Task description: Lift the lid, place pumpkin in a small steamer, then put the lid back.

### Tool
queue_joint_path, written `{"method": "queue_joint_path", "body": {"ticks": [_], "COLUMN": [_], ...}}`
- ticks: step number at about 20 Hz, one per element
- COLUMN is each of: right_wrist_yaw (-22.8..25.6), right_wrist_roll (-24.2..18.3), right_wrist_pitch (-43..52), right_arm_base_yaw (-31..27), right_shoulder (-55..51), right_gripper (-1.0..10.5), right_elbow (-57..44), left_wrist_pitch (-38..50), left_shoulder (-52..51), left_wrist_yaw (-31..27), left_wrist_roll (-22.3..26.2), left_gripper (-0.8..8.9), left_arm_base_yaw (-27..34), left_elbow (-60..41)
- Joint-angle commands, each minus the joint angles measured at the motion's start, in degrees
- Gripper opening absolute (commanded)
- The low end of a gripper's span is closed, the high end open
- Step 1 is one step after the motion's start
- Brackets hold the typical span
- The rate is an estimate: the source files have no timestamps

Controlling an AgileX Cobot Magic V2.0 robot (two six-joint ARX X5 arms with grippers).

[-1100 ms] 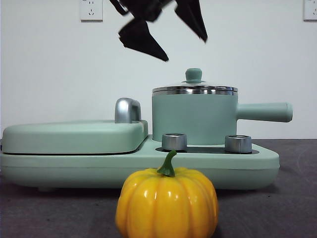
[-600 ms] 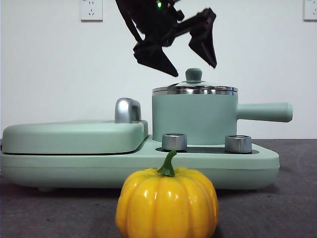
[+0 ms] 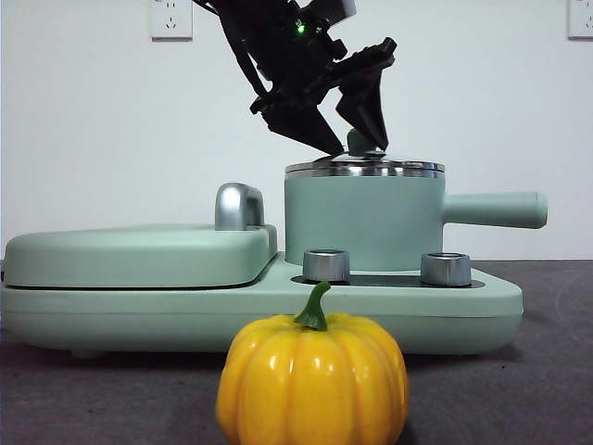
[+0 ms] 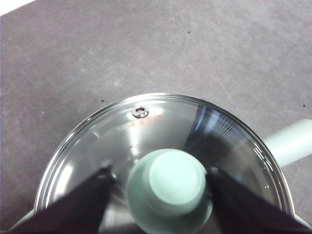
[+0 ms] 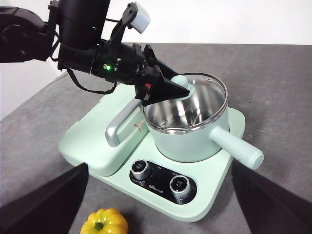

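Over the lid [image 4: 161, 161], left hand [image 4: 161, 178] open w/ jaws flanking its knob (not gripping).

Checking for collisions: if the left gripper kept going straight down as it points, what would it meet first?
Likely the lid's knob, centred between the left gripper's open jaws; the jaw tips would probably reach the glass lid beside it.

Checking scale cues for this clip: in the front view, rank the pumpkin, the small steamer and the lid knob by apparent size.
1. Small steamer, handle included
2. Pumpkin, a close second and nearer the camera, so this order is unsure
3. Lid knob, clearly smallest
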Motion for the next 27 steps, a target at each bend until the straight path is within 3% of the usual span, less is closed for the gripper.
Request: {"method": "queue_joint_path", "body": {"ticks": [1, 5, 8, 23, 27], "right_wrist_yaw": [-0.2, -0.2, -0.2, -0.5, -6.9], "right_wrist_roll": [-0.4, -0.4, -0.2, 1.8, 5.3], "right_wrist_pitch": [0.3, 0.3, 0.3, 0.0, -0.3], "right_arm_base_yaw": [0.0, 0.0, 0.0, 0.0, 0.1], "right_shoulder": [0.2, 0.2, 0.2, 0.3, 3.0], "right_gripper": [4.7, 4.7, 4.7, 4.7, 4.5], "right_elbow": [0.8, 0.8, 0.8, 0.8, 0.8], "left_wrist_pitch": [0.4, 0.4, 0.5, -2.9, -5.6], "left_shoulder": [1.4, 1.4, 1.2, -5.8, -9.4], "left_wrist_yaw": [0.0, 0.0, 0.0, 0.0, 0.0], "left_wrist_roll": [0.6, 1.0, 1.0, 1.0, 1.0], "left_gripper": [2.02, 1.72, 0.54, 0.55, 0.55], "left_arm_base_yaw": [-0.5, -0.4, -0.4, 0.1, 1.8], "left_elbow": [1.5, 1.6, 1.7, 4.3, 4.3]}}
